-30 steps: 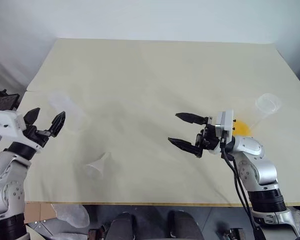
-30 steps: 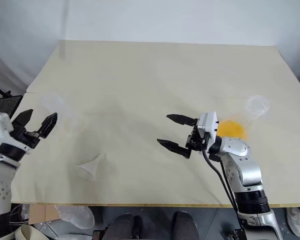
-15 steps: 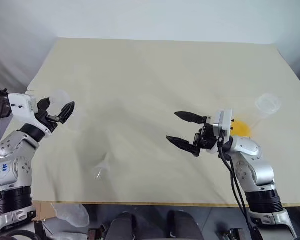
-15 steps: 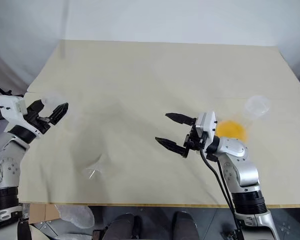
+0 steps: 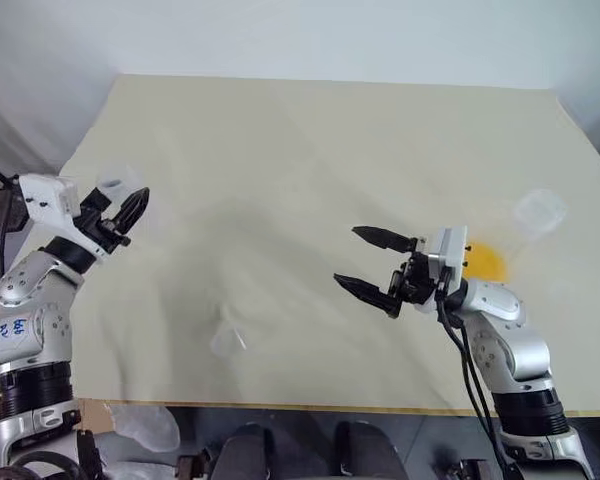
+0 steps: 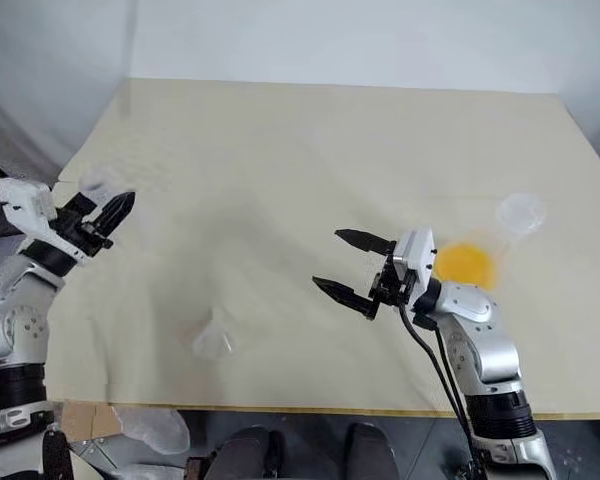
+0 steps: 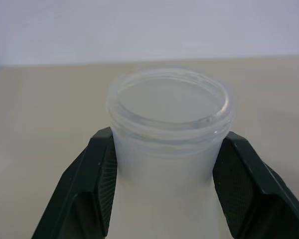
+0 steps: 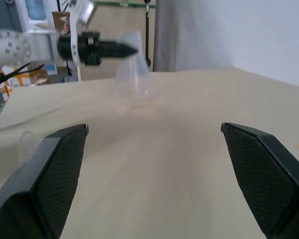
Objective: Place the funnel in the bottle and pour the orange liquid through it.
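Left eye view: left gripper [image 5: 128,212] sits at the left edge, fingers clamped on the neck of the clear bottle [image 5: 113,184]. Funnel [image 5: 227,338] is lying on the table [image 5: 300,140], lower left of centre, hard to make out.
Right eye view: right gripper [image 6: 342,265] right of centre, jaws spread wide, holding nothing. Orange liquid [image 6: 459,263] glows just behind it in a clear vessel [image 6: 520,213].
Left wrist view: black fingers [image 7: 92,184] touching both sides of the bottle, just under its round mouth.
Right wrist view: wide-open fingers [image 8: 50,169] in the lower corners, bottle and left gripper up in the upper left.
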`<state>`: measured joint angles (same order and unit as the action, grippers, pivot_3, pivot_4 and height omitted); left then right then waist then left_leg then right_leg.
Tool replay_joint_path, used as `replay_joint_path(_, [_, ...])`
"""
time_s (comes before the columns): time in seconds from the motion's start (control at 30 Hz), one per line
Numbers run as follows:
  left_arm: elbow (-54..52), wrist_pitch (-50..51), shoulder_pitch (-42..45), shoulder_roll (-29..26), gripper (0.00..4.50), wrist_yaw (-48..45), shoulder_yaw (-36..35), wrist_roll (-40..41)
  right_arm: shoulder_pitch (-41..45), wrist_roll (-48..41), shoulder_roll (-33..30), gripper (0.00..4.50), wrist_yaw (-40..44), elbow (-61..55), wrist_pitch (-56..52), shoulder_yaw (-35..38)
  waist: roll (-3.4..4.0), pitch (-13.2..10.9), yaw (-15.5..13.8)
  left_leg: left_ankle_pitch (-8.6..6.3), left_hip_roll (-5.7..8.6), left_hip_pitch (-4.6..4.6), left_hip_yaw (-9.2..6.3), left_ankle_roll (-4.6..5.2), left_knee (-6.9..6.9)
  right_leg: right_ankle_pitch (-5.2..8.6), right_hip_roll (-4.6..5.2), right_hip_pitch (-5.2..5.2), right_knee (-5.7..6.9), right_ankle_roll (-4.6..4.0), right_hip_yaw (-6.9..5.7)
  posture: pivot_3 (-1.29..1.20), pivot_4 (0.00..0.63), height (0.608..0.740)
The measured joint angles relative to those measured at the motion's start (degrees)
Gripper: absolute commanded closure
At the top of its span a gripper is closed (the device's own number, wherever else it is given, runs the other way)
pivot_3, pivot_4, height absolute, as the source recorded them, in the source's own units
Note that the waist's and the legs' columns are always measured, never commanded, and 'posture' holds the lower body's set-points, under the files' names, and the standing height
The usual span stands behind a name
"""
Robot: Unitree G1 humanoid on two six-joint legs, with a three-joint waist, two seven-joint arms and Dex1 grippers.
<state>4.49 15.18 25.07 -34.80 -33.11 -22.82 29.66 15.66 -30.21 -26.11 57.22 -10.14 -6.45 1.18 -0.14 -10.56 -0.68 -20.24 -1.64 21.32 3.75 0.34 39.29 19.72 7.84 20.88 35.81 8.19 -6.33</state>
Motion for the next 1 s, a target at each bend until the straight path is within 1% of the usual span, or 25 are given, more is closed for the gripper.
replay_joint_path(0.1, [-4.46, -0.06, 3.97, 0.3, 2.14, -4.83, 5.03, 0.63, -2.87, -0.14, -2.62, 0.0, -0.75, -1.68, -0.08, 3.14, -0.01, 0.01, -0.64, -0.02, 0.1, -0.01, 0.02, 0.03, 0.0, 0.0, 0.06, -0.03, 0.0, 0.0, 0.01, 0.0, 0.15, 0.74])
replay_joint_path(0.17, [-5.71, 0.45, 6.94, 1.78, 2.14, -8.5, 10.26, 0.58, -6.11, -0.49, -4.72, 0.0, -1.7, -3.31, -0.2, 6.69, 0.0, 0.01, -0.93, -0.02, 0.13, -0.02, 0.08, 0.03, 0.0, 0.0, 0.05, -0.09, -0.02, 0.0, -0.04, 0.0, 0.15, 0.74])
replay_joint_path(0.23, [-5.57, 0.47, 9.14, 4.53, 2.14, -11.97, 15.81, 0.05, -9.32, -0.73, -6.11, 0.0, -2.64, -4.7, -0.28, 9.97, -0.01, 0.01, -0.82, -0.02, 0.1, -0.02, 0.18, 0.03, 0.0, 0.0, 0.0, -0.13, -0.07, 0.0, -0.07, 0.0, 0.15, 0.74])
replay_joint_path(0.3, [-1.3, -0.25, 13.84, 8.77, 2.14, -15.77, 21.56, -1.7, -14.28, -0.81, -7.03, 0.0, -4.43, -7.25, -0.69, 13.65, -0.01, 0.01, -1.01, 0.0, 0.09, 0.0, 0.36, 0.01, 0.0, 0.0, -0.05, -0.13, -0.08, 0.0, -0.13, 0.0, 0.15, 0.74])
replay_joint_path(0.37, [2.8, -1.92, 17.73, 12.45, 2.14, -18.57, 25.79, -3.71, -19.11, -1.31, -7.23, 0.0, -5.88, -10.3, -1.22, 17.03, 0.0, 0.01, -1.15, 0.0, 0.07, 0.01, 0.43, 0.01, -0.01, 0.0, -0.09, -0.15, -0.15, 0.0, -0.13, 0.0, 0.15, 0.74])
replay_joint_path(0.5, [9.45, -5.94, 21.73, 15.94, 2.14, -21.3, 30.28, -7.53, -24.03, -2.08, -7.28, 0.0, -7.51, -13.63, -1.43, 20.56, -0.01, 0.01, -0.85, -0.01, 0.07, -0.03, 0.57, 0.01, -0.04, 0.0, -0.1, -0.13, -0.21, 0.0, -0.04, 0.0, 0.15, 0.74])
replay_joint_path(0.6, [21.3, -12.65, 25.7, 21.18, 2.14, -23.81, 34.86, -13.11, -30.61, -2.57, -6.37, 0.0, -10.4, -17.9, -1.61, 24.75, -0.01, 0.01, -0.37, 0.01, -0.03, -0.09, 0.86, 0.01, -0.08, 0.0, -0.2, 0.04, -0.16, 0.0, 0.2, 0.0, 0.15, 0.74])
replay_joint_path(0.7, [31.92, -17.99, 29.16, 25.23, 2.14, -24.42, 35.71, -16.42, -35.22, -2.55, -3.47, 0.0, -13.66, -23.29, -1.65, 24.7, -0.01, 0.01, -0.83, 0.03, -0.01, -0.03, 0.98, 0.04, -0.06, 0.0, -0.18, 0.15, -0.13, 0.0, 0.33, 0.0, 0.15, 0.74])
replay_joint_path(0.77, [36.31, -20.83, 31.44, 26.78, 2.14, -24.21, 35.54, -17.69, -37.24, -2.51, -2.25, 0.0, -15.27, -25.66, -1.64, 24.44, -0.01, 0.01, -0.88, 0.02, 0.0, -0.01, 1.01, 0.06, -0.05, 0.0, -0.16, 0.17, -0.14, 0.0, 0.35, 0.0, 0.15, 0.74])
replay_joint_path(0.87, [39.68, -23.23, 32.97, 28.13, 2.14, -24.7, 35.03, -18.87, -38.57, -2.48, -1.88, 0.0, -16.66, -26.93, -1.64, 23.86, -0.01, 0.0, -0.87, 0.02, -0.01, 0.0, 1.02, 0.06, -0.05, 0.0, -0.17, 0.19, -0.14, 0.0, 0.35, 0.0, 0.15, 0.74])
replay_joint_path(0.93, [40.53, -23.59, 33.25, 28.43, 1.41, -25.2, 34.68, -18.97, -38.57, -2.47, -1.88, 0.0, -17.0, -26.95, -1.63, 23.79, -0.01, 0.01, -0.85, 0.02, -0.01, -0.01, 1.02, 0.06, -0.05, 0.0, -0.17, 0.2, -0.12, 0.0, 0.35, 0.0, 0.15, 0.74])
replay_joint_path(0.97, [40.7, -23.43, 33.3, 28.46, 1.22, -25.55, 34.5, -18.97, -38.42, -2.47, -1.88, 0.0, -17.11, -26.95, -1.64, 23.64, -0.01, 0.01, -0.85, 0.02, -0.01, -0.01, 1.02, 0.06, -0.05, 0.0, -0.17, 0.2, -0.12, 0.0, 0.35, 0.0, 0.15, 0.74])
replay_joint_path(1.0, [40.74, -23.04, 33.29, 28.46, 0.89, -26.13, 34.34, -18.89, -38.17, -2.47, -1.9, 0.0, -17.2, -26.94, -1.64, 23.42, -0.01, 0.01, -0.84, 0.02, -0.01, -0.01, 1.01, 0.06, -0.05, 0.0, -0.17, 0.2, -0.11, 0.0, 0.35, 0.0, 0.15, 0.74])
